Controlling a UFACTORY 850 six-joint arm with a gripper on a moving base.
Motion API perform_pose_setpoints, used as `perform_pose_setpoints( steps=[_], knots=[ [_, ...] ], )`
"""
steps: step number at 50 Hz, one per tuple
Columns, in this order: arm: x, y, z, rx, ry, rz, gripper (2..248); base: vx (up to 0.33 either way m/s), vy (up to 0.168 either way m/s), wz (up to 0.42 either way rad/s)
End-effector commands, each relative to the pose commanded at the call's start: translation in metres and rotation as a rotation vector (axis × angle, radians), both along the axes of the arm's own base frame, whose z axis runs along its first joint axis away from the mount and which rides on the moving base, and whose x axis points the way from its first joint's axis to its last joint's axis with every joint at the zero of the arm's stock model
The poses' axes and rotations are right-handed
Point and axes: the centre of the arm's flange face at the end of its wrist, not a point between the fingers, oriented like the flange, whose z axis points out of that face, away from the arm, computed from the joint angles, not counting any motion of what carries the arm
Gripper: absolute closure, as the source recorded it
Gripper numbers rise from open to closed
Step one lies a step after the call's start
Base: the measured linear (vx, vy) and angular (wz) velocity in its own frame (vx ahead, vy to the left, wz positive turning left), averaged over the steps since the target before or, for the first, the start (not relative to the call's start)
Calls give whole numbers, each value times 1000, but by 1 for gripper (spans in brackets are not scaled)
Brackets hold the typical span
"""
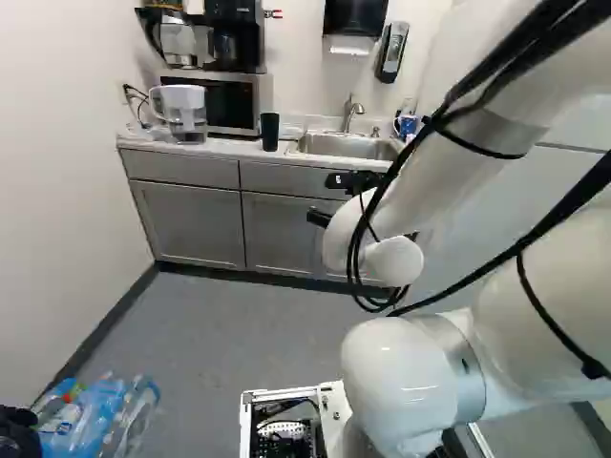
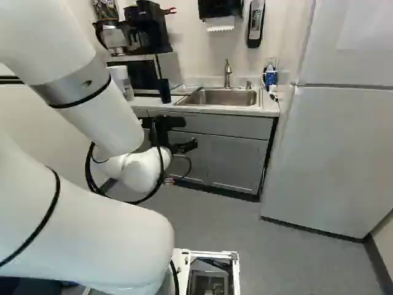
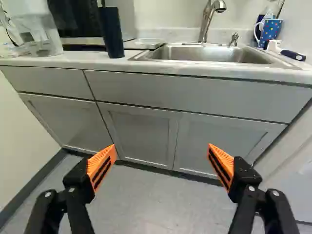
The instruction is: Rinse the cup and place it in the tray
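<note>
"Where's the dark tumbler (image 3: 111, 34)?"

"Ahead of the gripper (image 3: 162, 146) and above it, on the countertop (image 3: 83, 57). Its fingers stand wide apart, empty."

"The risk?"

"Advancing this low could ram the cabinet doors (image 3: 141, 132); a glancing finger could topple the tumbler."

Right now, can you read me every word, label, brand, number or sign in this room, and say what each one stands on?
None can be read.
Wall dispenser: any print is too small.
Plastic bottles: any labels are too blurred.
Coffee maker: any markings are too small.
</note>
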Motion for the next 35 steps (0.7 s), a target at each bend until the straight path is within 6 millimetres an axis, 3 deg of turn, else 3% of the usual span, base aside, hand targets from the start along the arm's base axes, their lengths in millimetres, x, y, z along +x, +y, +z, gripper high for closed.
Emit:
perform_pose_setpoints(
  steps=[35],
  knots=[
    [49,0,41,0,-92,0,3,0,0,0]
  ],
)
